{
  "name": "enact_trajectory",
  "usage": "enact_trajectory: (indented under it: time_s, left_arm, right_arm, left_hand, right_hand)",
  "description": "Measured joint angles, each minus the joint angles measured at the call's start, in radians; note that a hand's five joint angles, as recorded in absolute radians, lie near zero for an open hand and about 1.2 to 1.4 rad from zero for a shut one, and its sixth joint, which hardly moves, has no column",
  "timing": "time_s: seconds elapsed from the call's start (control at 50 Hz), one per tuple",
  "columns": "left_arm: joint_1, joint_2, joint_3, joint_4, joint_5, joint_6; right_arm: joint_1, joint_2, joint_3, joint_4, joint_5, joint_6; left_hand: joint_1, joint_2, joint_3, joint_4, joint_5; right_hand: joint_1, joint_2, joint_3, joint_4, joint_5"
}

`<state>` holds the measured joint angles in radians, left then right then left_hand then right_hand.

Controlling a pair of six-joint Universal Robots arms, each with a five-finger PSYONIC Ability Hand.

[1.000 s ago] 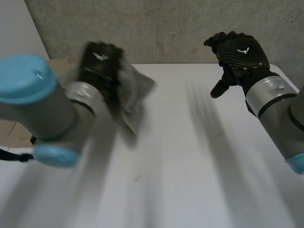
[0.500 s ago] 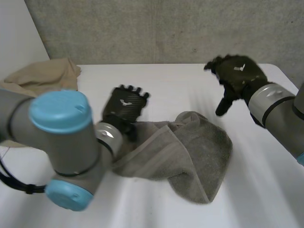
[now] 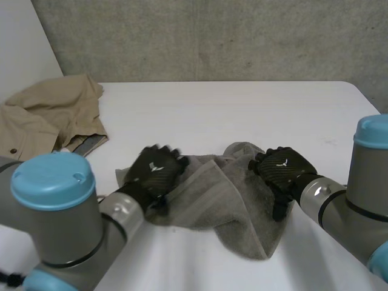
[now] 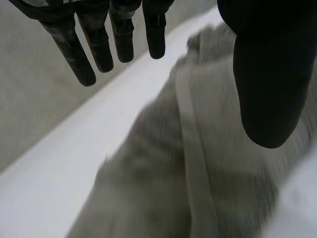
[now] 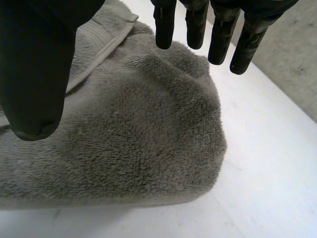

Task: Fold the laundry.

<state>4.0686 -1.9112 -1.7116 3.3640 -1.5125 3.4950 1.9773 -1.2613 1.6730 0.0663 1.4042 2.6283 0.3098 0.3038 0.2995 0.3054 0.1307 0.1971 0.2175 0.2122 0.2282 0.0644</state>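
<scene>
At the far left a crumpled tan garment [image 3: 54, 112] lies over the left edge of the white table [image 3: 242, 109], well apart from everything else. Between it and the towel is a strip of open table.

The left hand [image 3: 156, 170] is over the left edge of the grey towel [image 3: 233, 200]. Its own wrist view shows the fingers [image 4: 74, 49] straight and the thumb [image 4: 270, 74] spread away from them, grasping nothing. The towel's woven band [image 4: 190, 148] runs beneath the palm. I cannot tell whether the hand touches the cloth.

The towel sits bunched at the near middle of the table, its rounded fold [image 5: 138, 129] bulging toward the far right.

The right hand [image 3: 282, 170] is over the towel's right part, with fingers [image 5: 220, 34] straight, thumb [image 5: 37, 64] apart, released.

Open white table reaches from the towel to the far edge, and to the right edge beyond the right hand.
</scene>
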Motion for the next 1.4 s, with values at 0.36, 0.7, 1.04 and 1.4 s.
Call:
enact_trajectory:
  time_s: [0.36,0.7,1.04,1.4]
  left_arm:
    - [-0.131,-0.498,0.629,-0.192,0.05,0.148]
    - [-0.155,-0.355,0.615,-0.226,-0.139,0.178]
    - [-0.114,-0.002,0.371,-0.213,-0.138,0.164]
    - [-0.107,-0.001,0.369,-0.213,-0.143,0.078]
  right_arm:
    - [-0.112,-0.046,0.086,-0.036,-0.013,-0.039]
    - [-0.164,-0.045,0.051,-0.02,-0.015,-0.027]
    - [-0.175,0.039,-0.023,-0.017,-0.25,0.133]
    - [-0.015,0.312,-0.212,-0.12,-0.255,0.615]
  left_hand:
    - [0.337,0.331,0.335,0.323,0.318]
    - [0.812,0.883,0.864,0.888,0.798]
    - [0.812,0.885,0.878,0.892,0.798]
    - [0.812,0.885,0.878,0.893,0.798]
  right_hand:
    - [0.0,0.0,0.0,0.0,0.0]
    - [0.0,0.0,0.0,0.0,0.0]
    - [0.0,0.0,0.0,0.0,0.0]
    - [0.619,0.685,0.665,0.642,0.608]
